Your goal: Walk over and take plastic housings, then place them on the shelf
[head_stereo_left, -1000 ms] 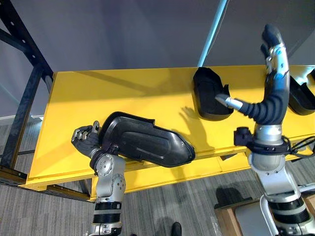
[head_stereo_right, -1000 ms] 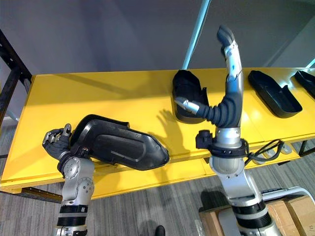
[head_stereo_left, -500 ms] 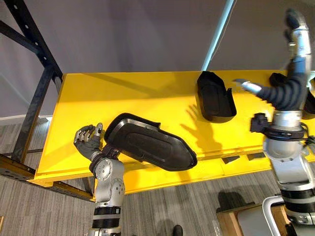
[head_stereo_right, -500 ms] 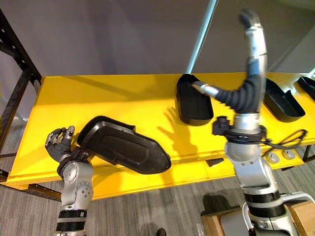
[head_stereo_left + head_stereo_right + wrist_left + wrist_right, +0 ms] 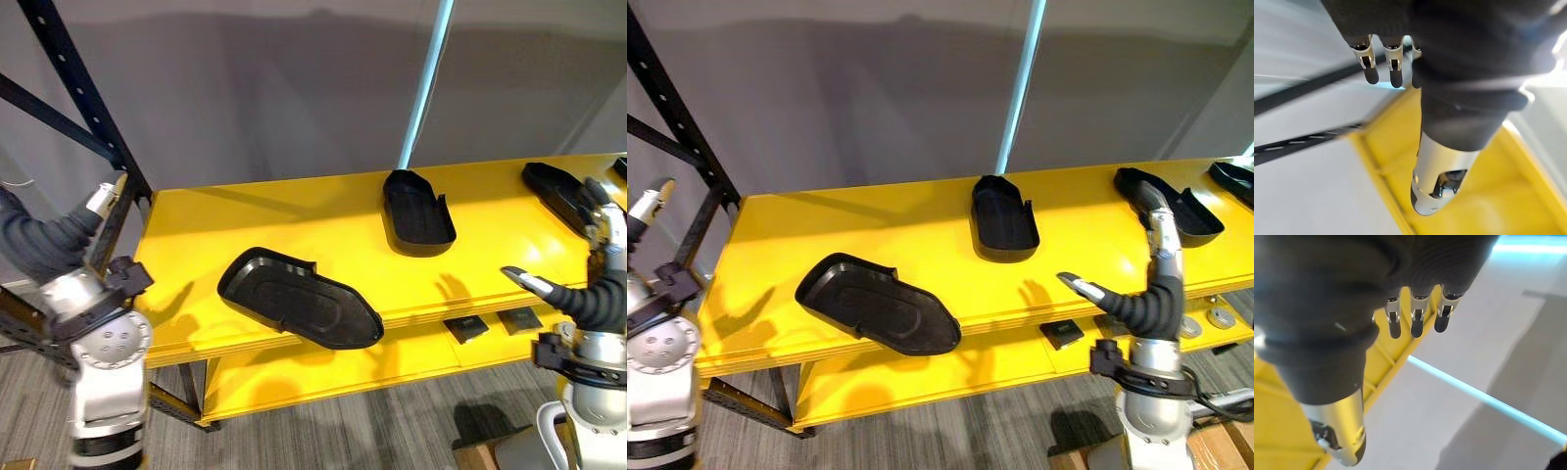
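On the yellow shelf [image 5: 196, 225], at its front edge, lies the big black housing [image 5: 299, 299], smaller housing [image 5: 418, 212] behind, left hand [image 5: 1437, 171] by the rack post [image 5: 88, 108], right hand [image 5: 1164, 257] well right, both hands' fingers straight and loose.

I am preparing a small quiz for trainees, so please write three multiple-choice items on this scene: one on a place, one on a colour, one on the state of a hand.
1. Where does the largest black housing lie?
A. by the front edge of the shelf
B. on the floor
C. in a hand

2. What colour is the shelf board?
A. red
B. yellow
C. white

3. How is the right hand?
A. shut on a housing
B. pressing a housing down
C. open and empty

Answers:
1 A, it rests flat near the front edge.
2 B, the board is bright yellow.
3 C, its fingers are straight and touch nothing.
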You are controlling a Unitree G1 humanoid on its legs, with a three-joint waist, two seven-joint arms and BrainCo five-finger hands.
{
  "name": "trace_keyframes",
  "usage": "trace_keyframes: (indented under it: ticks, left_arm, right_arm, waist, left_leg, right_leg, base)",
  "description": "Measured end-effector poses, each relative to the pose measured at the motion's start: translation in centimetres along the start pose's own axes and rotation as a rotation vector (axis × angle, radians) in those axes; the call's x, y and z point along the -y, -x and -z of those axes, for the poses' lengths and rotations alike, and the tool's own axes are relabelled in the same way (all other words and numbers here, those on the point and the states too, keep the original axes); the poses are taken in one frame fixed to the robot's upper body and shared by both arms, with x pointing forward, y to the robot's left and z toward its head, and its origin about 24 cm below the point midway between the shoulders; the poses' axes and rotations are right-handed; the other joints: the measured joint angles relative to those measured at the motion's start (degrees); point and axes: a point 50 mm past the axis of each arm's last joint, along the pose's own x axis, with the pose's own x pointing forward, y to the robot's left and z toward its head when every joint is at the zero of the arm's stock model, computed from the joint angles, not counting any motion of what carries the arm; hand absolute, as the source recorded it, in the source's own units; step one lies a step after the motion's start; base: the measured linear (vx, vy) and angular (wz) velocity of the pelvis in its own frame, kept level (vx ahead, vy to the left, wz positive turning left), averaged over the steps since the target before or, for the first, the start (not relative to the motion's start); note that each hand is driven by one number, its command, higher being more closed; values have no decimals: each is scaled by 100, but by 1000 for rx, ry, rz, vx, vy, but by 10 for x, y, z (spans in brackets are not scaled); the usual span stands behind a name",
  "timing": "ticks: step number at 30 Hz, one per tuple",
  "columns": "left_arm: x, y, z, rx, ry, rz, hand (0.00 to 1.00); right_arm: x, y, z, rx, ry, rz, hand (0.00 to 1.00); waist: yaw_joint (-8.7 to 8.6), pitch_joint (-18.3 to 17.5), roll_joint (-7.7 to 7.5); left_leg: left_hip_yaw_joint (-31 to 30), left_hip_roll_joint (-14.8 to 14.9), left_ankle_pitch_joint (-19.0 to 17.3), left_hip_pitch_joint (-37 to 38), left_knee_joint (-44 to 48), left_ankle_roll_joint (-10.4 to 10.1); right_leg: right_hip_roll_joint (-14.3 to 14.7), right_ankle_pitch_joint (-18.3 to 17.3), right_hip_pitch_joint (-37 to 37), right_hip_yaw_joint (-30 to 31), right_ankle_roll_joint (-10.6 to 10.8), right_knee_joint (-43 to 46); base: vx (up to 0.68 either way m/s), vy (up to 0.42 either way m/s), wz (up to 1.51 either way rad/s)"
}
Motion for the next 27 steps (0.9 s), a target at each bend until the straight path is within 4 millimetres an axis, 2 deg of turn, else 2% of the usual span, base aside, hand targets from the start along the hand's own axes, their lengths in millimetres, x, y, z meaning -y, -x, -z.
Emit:
trace_keyframes:
  ticks: [1,4,8,13,16,20,22,27]
  left_arm:
    - [0,3,-3,35,-18,118,0]
    - [5,14,-2,40,-33,302,0]
    - [10,37,11,-55,-60,546,0]
    - [29,52,21,-84,-38,822,0]
    - [41,61,23,-92,-7,923,0]
    - [60,63,26,-87,45,974,0]
    - [74,62,24,-61,77,1000,0]
    - [95,70,19,-18,94,1124,0]
  right_arm:
    - [7,2,1,-7,21,14,0]
    - [15,6,1,-19,42,49,0]
    - [26,12,-3,-19,48,112,0]
    - [26,17,-4,-22,17,146,0]
    - [26,17,-4,-20,14,148,0]
    - [23,15,-8,1,-10,163,0]
    - [21,12,-12,27,-22,170,0]
    - [11,9,-14,45,-70,165,0]
  waist:
    - [34,-62,13]
    - [98,-94,33]
    - [114,-93,41]
    - [106,-65,79]
    - [86,9,126]
    - [89,233,127]
    - [79,359,127]
    - [-5,625,129]
  left_leg:
    - [-12,-11,0,-17,1,0]
    - [-46,-25,2,-52,13,0]
    - [-105,-22,14,-176,34,-15]
    - [-106,-31,58,-300,74,-19]
    - [-97,-41,59,-441,98,-16]
    - [-73,-35,60,-537,103,-14]
    - [-43,-38,63,-672,118,-11]
    - [99,-28,63,-696,121,-10]
  right_leg:
    - [-10,1,-2,-6,0,-21]
    - [-26,2,-12,-31,1,-32]
    - [-29,1,-102,-92,1,-33]
    - [-40,2,-214,-87,1,-32]
    - [-50,5,-353,-60,1,-29]
    - [-33,19,-471,-25,-13,-24]
    - [-29,50,-617,8,-13,-22]
    - [-25,51,-705,166,-12,-23]
  base:
    - [-6,4,6]
    - [-5,8,6]
    - [-4,-6,7]
    - [4,-4,-1]
    - [-6,-6,-5]
    - [-14,-10,-5]
    - [1,-12,-7]
    - [28,-16,-16]
